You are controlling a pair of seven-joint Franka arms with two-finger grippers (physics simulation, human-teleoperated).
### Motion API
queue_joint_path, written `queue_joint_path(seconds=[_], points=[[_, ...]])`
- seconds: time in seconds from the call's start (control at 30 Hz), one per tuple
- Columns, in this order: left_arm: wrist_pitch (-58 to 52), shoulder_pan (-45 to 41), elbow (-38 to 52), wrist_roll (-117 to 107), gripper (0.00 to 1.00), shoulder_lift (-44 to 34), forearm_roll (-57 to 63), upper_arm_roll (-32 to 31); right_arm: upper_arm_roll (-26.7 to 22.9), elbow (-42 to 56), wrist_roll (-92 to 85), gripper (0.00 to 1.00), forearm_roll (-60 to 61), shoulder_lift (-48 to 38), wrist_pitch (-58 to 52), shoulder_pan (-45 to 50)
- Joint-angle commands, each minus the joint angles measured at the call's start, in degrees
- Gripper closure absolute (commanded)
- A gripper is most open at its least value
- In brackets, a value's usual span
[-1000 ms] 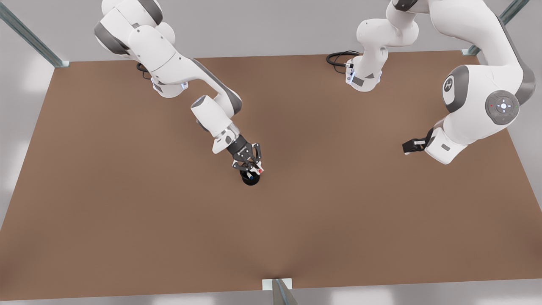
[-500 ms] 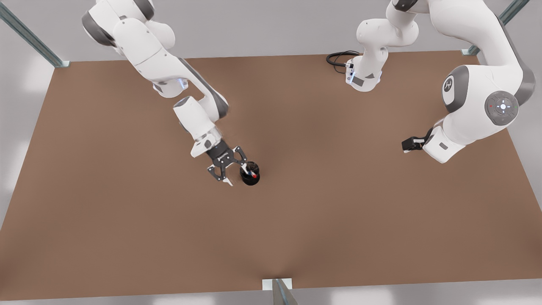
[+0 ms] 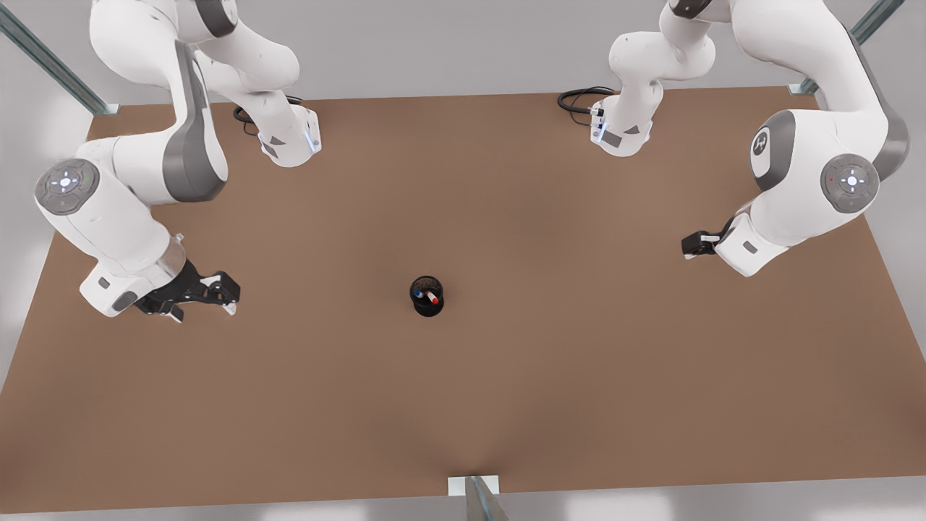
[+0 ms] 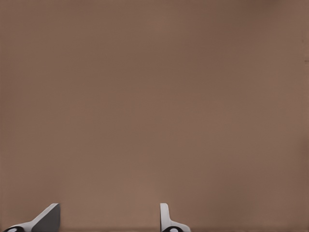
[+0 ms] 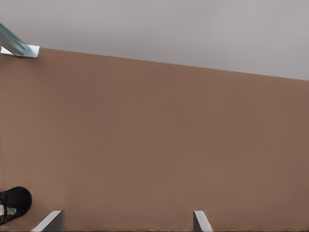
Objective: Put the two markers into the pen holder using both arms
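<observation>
The black pen holder point(image 3: 427, 307) stands upright in the middle of the brown table. Both markers stand inside it, their tips showing above the rim: the red cap point(image 3: 434, 299) beside the blue cap point(image 3: 419, 294). My right gripper point(image 3: 204, 310) hangs open and empty over the table, well off toward the front view's left of the holder; its fingertips point(image 4: 163, 212) frame bare tabletop. My left gripper point(image 3: 691, 247) waits open and empty at the front view's right. From there the pen holder point(image 5: 17, 199) is out of its wrist view.
Both arm bases stand at the table's far edge, with a black cable point(image 3: 579, 98) coiled beside the base at the front view's right. Metal posts rise at the far corners point(image 3: 101, 108) and at the near edge's middle point(image 3: 474, 488). The table edge point(image 5: 169, 63) meets a grey wall.
My right gripper opened over the holder, leaving the red-capped marker inside, then swung far toward the front view's left. The left arm barely moved.
</observation>
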Motion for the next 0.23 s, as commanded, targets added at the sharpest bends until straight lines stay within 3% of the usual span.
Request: queue_joint_path(seconds=[0.0, 0.2], points=[[-0.05, 0.06, 0.07, 1.34, 0.00, -0.06, 0.11, 0.01, 0.05, -0.27, 8.95, 0.00, 0.27, 0.41, -9.82, 0.59], [-0.05, 0.50, 0.60, 2.39, 0.00, -0.06, 0.46, 0.10, 0.05, -0.18, 8.78, 0.00, 0.01, 1.29, -8.94, 0.06]])
